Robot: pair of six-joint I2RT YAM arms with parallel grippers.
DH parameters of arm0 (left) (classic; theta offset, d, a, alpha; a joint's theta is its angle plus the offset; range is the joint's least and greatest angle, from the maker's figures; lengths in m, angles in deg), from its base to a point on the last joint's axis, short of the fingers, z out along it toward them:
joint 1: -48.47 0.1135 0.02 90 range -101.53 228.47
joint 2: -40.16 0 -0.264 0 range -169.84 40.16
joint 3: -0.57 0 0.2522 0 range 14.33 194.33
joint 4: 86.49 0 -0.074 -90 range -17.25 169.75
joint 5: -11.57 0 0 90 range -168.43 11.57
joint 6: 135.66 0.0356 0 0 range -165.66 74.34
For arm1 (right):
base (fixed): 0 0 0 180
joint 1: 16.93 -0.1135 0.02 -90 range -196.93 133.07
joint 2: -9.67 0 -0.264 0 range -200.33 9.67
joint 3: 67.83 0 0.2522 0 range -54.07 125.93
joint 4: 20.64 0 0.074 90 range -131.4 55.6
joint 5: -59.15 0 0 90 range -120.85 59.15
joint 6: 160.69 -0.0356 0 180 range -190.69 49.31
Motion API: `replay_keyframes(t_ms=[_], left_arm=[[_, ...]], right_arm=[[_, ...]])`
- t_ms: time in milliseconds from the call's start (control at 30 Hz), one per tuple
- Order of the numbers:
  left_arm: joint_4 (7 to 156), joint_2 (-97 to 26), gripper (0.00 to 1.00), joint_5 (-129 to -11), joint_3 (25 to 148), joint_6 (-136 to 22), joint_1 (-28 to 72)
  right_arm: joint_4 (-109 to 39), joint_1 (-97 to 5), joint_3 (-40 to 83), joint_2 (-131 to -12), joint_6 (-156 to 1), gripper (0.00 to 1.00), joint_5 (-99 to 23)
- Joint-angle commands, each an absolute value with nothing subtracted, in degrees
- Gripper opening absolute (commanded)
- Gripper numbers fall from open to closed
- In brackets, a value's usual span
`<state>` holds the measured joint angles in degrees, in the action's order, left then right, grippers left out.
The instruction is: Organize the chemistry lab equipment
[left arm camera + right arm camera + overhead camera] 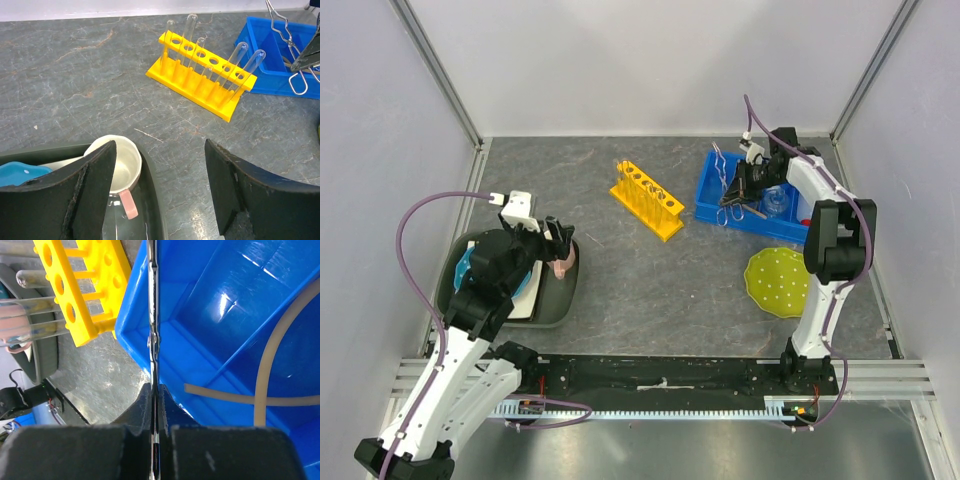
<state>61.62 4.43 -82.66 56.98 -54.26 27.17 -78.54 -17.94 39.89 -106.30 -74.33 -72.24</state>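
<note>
- Right gripper (156, 432): fingers pressed together on the tongs (154, 315), which run straight out ahead of the fingertips.
- Tongs location: ahead of the right gripper, in line with the wall of the bin (210, 305) on the rack side. They are held and not yet laid inside.
- Rubber loop (265, 370): on the bin floor beyond the fingertips, to one side of the tongs. Judged done.
- Flask (776, 198): a clear item shows in the bin just beside the right gripper. Judged done. The bottle cannot be made out with certainty.
- Rack (200, 75): on the table ahead of the left gripper (160, 150) and well apart from it. The test tubes stand or lean in its holes. Judged in order.
- Left gripper: fingers wide apart, holding nothing. It is above the tray (156, 215) rim, with the mug (122, 165) just below one finger.
- Remaining, as judged: release the tongs into the bin. The task appears close to its end.
</note>
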Motion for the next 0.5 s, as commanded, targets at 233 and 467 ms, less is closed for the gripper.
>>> replay_keyframes(t_ms=[233, 467], left_arm=[[63.8, 4.9, 0.77, -83.7, 56.2, -52.8, 27.4], [63.9, 5.5, 0.77, -83.6, 56.0, -52.8, 27.3]], right_arm=[[-79.2, -15.4, 42.4, -109.4, -79.6, 0.07, -77.2], [-79.2, -15.4, 43.0, -110.4, -81.0, 0.14, -78.0]])
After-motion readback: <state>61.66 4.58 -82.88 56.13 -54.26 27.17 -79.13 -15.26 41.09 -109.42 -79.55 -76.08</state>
